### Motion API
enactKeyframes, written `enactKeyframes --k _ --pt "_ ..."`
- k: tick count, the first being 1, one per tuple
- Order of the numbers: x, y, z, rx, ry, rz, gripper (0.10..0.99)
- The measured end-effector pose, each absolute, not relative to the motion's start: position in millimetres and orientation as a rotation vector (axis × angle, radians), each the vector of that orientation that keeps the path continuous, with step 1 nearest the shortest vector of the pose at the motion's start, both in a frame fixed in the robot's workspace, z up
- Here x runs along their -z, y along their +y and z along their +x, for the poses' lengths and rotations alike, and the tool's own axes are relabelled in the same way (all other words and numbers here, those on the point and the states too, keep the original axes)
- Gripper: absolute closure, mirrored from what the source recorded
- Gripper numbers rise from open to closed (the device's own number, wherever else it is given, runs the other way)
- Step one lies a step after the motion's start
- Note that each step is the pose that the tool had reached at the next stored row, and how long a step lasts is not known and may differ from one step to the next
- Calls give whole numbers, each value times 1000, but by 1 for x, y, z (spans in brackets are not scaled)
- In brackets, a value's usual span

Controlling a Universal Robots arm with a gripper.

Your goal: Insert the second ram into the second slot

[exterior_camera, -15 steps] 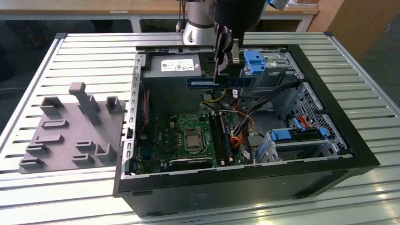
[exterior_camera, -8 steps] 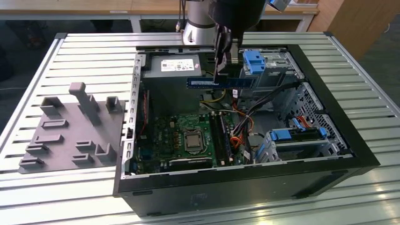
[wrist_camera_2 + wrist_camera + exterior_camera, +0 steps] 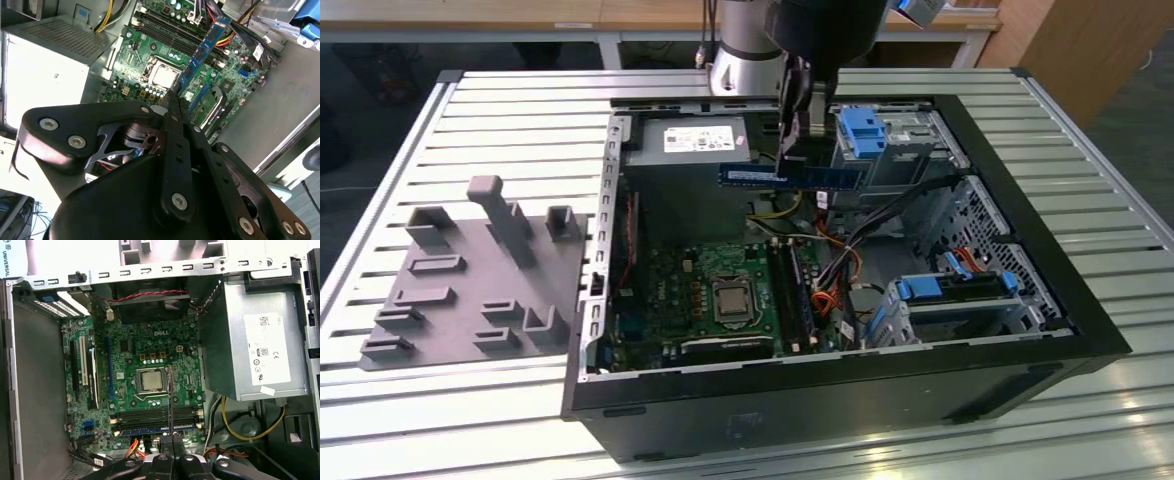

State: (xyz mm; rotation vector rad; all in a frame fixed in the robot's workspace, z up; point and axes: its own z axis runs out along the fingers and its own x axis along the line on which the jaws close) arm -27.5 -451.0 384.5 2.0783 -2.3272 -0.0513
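Observation:
My gripper [image 3: 789, 160] hangs over the open computer case [image 3: 1067, 300], shut on the second ram [image 3: 794, 176], a thin blue stick held level above the motherboard [image 3: 680, 300]. In the second wrist view the fingers [image 3: 175, 112] meet near the middle of the ram [image 3: 202, 50], which stretches away over the board. The first wrist view catches the ram [image 3: 169, 400] edge-on as a thin line crossing the row of memory slots [image 3: 155, 417], well above them. A blue strip runs along the slot nearest the gripper [image 3: 169, 446]. In the exterior view the slots [image 3: 787, 290] lie below the stick.
The grey power supply [image 3: 700, 148] fills the case's far corner. Blue drive-bay clips [image 3: 861, 130] sit on the exterior view's right of the ram, and one more [image 3: 921, 290] lower down. Loose cables [image 3: 841, 255] run beside the slots. A grey fixture block [image 3: 467, 270] stands on the slatted table.

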Motion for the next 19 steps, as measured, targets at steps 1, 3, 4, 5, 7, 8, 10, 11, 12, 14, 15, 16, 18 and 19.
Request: enactKeyframes --k 1,3,4,5,7,8,10,11,12,14,15,16,18,19 --pt "-385 -451 -28 51 -2329 2076 973" --pt "-385 -451 -28 51 -2332 2073 973" --pt "-385 -451 -28 51 -2334 2071 973" --pt "-385 -451 -28 51 -2337 2067 973" --pt "-385 -451 -28 52 -2346 2058 973" --pt "-385 -451 -28 52 -2350 2053 973" --pt "-385 -451 -28 52 -2359 2043 973" --pt "-385 -451 -28 52 -2363 2039 973" --pt "-384 -451 -28 52 -2367 2034 973" --pt "-384 -451 -28 52 -2374 2026 973" --pt "-384 -451 -28 52 -2378 2021 973" --pt "-384 -451 -28 52 -2382 2016 973" --pt "-384 -451 -28 52 -2390 2007 973" --pt "-384 -451 -28 52 -2394 2003 973"
